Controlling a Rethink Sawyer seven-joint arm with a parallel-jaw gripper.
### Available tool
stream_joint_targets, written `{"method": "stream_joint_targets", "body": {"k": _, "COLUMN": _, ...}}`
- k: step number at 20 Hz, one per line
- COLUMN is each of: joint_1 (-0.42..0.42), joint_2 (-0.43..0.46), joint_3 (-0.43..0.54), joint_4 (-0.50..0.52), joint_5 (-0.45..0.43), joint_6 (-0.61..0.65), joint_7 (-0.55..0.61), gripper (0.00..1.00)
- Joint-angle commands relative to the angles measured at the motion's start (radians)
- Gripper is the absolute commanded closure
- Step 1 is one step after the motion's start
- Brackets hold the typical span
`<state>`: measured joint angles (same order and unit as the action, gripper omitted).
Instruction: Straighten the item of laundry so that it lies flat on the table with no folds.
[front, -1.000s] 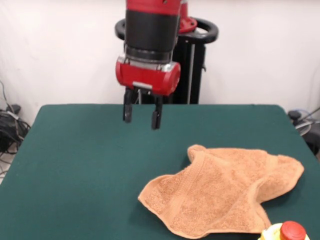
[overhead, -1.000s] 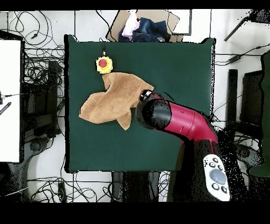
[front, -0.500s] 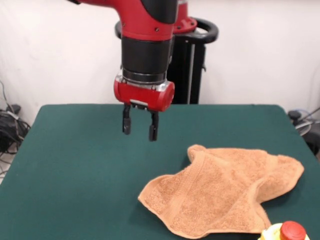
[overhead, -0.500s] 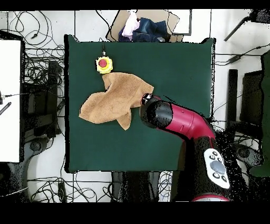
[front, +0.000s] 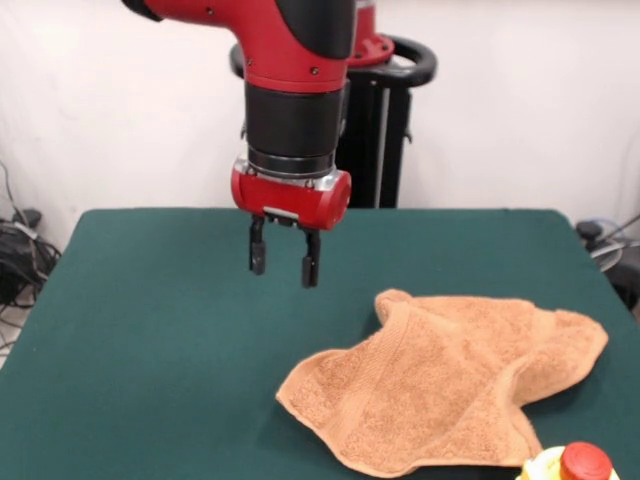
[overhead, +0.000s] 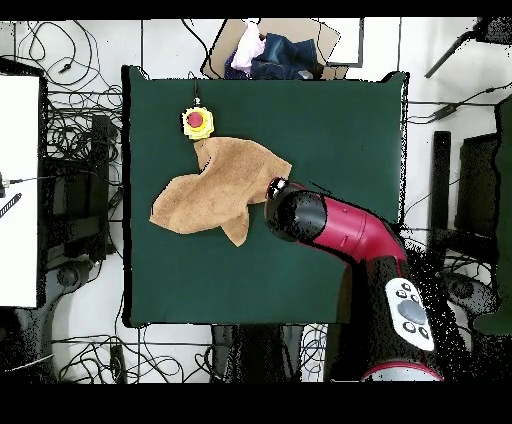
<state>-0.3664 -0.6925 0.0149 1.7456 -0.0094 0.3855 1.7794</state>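
Observation:
The orange-tan towel (front: 450, 385) lies crumpled on the green table (front: 150, 350), at the front right in the front view, with folded-over edges and a raised corner pointing toward the robot. In the overhead view the towel (overhead: 215, 190) lies left of centre. My gripper (front: 284, 262) hangs open and empty above the table, up and to the left of the towel's raised corner, not touching it. In the overhead view the arm (overhead: 330, 225) covers the gripper, right beside the towel's right edge.
A yellow button box with a red top (front: 575, 466) stands at the table's front edge, touching the towel; it also shows in the overhead view (overhead: 197, 122). A box of clothes (overhead: 265, 50) lies beyond the table. Cables lie on the floor around it.
The gripper has come down a little toward the table and shifted slightly back toward the robot. It stays open. The towel has not moved.

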Motion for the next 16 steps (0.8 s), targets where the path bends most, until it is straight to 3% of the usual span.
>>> {"method": "stream_joint_targets", "body": {"k": 1, "joint_1": 0.010, "joint_2": -0.014, "joint_3": 0.102, "joint_4": 0.007, "joint_5": -0.024, "joint_6": 0.001, "joint_7": 0.051, "gripper": 0.00}}
{"method": "stream_joint_targets", "body": {"k": 16, "joint_1": 0.114, "joint_2": 0.024, "joint_3": 0.040, "joint_4": -0.067, "joint_5": 0.013, "joint_6": 0.025, "joint_7": 0.139, "gripper": 0.00}}
